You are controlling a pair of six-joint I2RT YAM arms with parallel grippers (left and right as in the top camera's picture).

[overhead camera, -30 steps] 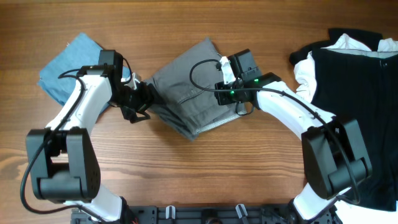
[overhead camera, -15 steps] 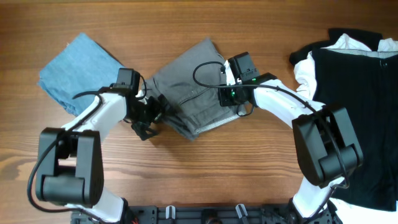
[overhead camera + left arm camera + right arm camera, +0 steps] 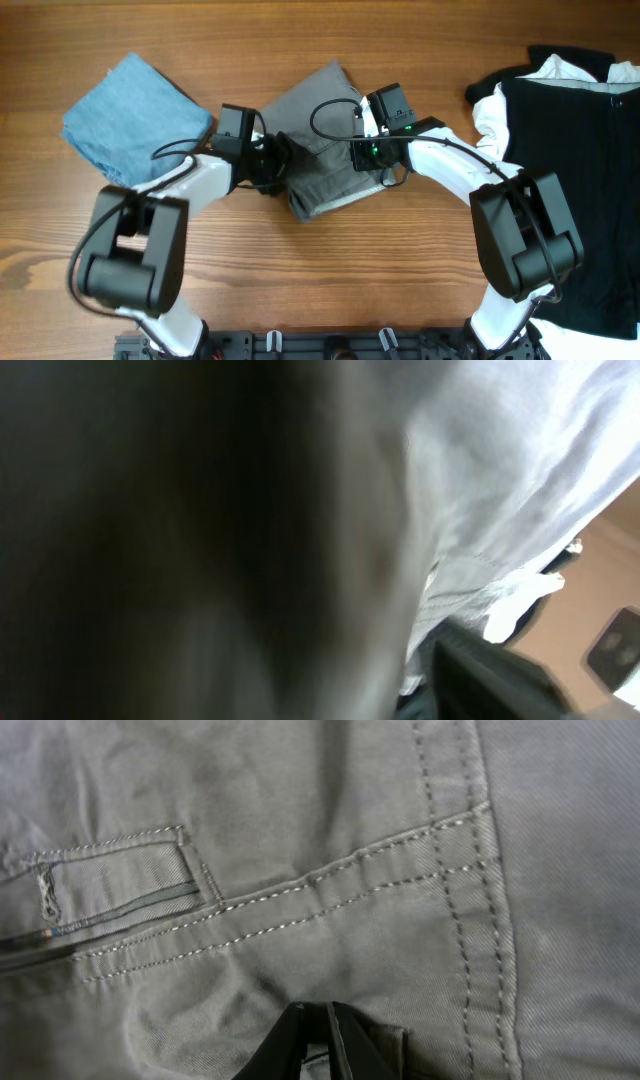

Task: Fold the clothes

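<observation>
Grey trousers (image 3: pixel 325 150) lie folded in a bundle at the table's middle. My left gripper (image 3: pixel 278 160) is pushed into their left edge, partly under the cloth. In the left wrist view blurred grey cloth (image 3: pixel 480 480) fills the frame, with one dark finger (image 3: pixel 490 670) off to the lower right, so the jaws look open. My right gripper (image 3: pixel 362 125) is at the bundle's upper right. In the right wrist view its fingertips (image 3: pixel 322 1015) are shut and press into puckered trouser cloth (image 3: pixel 300 840) near a seam and a pocket.
A folded blue cloth (image 3: pixel 130 115) lies at the back left. A pile of black and white clothes (image 3: pixel 570 130) covers the right side. Bare wood lies in front of the trousers.
My left gripper has moved right and up from the bare table into the trousers' left edge, pushing the lower left corner inward. The right gripper has hardly moved.
</observation>
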